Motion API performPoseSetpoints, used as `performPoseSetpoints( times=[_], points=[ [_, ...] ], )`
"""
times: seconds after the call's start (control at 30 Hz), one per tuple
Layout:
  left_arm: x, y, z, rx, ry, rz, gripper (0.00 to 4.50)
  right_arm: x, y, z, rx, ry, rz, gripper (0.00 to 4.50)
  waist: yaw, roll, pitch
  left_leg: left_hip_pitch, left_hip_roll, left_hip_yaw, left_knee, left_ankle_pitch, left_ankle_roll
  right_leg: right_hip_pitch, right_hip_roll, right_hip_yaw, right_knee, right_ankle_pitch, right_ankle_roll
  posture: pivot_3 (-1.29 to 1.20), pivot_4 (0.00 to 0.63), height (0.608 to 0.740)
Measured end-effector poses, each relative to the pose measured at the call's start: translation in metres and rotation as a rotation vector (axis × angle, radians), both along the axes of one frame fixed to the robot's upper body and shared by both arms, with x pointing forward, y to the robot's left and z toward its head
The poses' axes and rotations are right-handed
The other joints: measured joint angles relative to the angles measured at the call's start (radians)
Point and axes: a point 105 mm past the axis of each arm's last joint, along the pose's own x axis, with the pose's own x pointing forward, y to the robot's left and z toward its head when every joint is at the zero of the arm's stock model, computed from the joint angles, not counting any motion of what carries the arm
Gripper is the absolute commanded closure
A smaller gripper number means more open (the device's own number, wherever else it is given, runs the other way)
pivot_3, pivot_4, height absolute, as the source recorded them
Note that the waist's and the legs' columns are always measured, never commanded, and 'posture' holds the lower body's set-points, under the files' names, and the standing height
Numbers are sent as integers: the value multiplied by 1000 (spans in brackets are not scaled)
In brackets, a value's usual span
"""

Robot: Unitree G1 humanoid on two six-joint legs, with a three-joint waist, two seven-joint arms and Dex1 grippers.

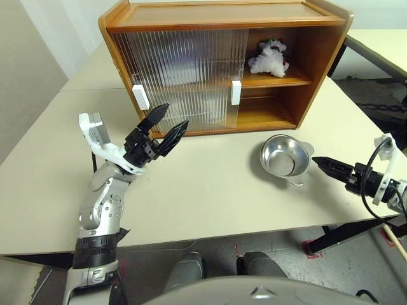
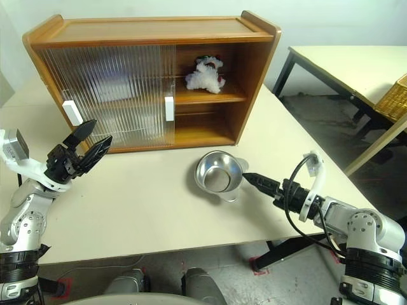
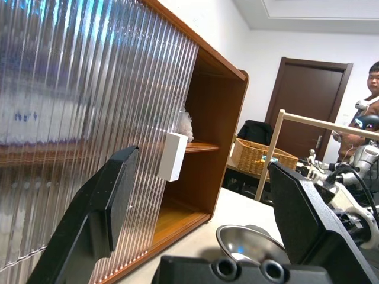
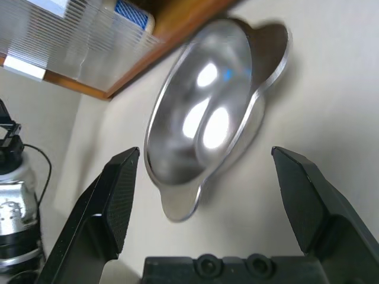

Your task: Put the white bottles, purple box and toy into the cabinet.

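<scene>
Orange-brown wood forms the wide cabinet (image 1: 210, 25), which is being used here as the landmark; it is standing on a pale table (image 1: 191, 190). Its two ribbed translucent sliding doors (image 1: 184, 76) are drawn across the left part, each with a white rectangular handle (image 1: 236, 93), so the right bay is being left open for loading. The small white plush toy with its red-and-green band (image 1: 269, 59) is already lying on the inner shelf of that open bay. Blue-printed white shapes are being glimpsed behind the ribbed doors in the wrist views; they are judged to be the white bottles, though this cannot be confirmed. The purple box cannot be located.

A shallow round metal bowl (image 1: 285, 156) is resting empty on the table in front of the cabinet's open bay, apart from it.

The left gripper (image 1: 164, 127) is being held raised in front of the cabinet's left door, near its handle, with the jaws standing wide apart and nothing between them. The right gripper (image 2: 254, 180) is being held low, just beside the bowl on its right side, its jaws likewise spread wide and empty. The loading is judged largely complete; a door is judged the likely next concern.
</scene>
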Motion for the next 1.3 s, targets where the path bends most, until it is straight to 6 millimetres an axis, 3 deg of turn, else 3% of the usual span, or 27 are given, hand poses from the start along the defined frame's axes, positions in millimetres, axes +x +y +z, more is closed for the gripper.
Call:
performPoseSetpoints(
  times=[0.4, 0.63, 1.07, 1.3],
  points=[
    [-1, 1, 1, 8, 0, 5, 0, -19, 16, -22, 149, 221, 54, 25, 1, -4, 8, 0, 0, 0, -1, -1, -1, 0, 0, 0, 0, -1, 0, -27, 57, 740],
    [-2, 1, 0, 10, 2, 9, 0, -12, 36, -23, 223, 230, 93, 25, 4, -2, 12, 0, 0, -1, -1, -1, 0, -1, 0, 0, 0, -1, -1, -10, 60, 740],
    [-3, 1, 2, 12, -3, 16, 0, -4, 40, -22, 240, 225, 87, 25, 10, -1, 15, 0, 0, -1, -1, 3, 6, 0, 0, 0, 0, -1, -1, -8, 58, 740],
    [-3, 1, 2, 11, -2, 17, 0, -3, 39, -23, 231, 221, 82, 2504, 10, -1, 16, 0, 0, -1, -1, 4, 7, -1, 0, 0, 0, -1, -1, -11, 52, 740]
  ],
)
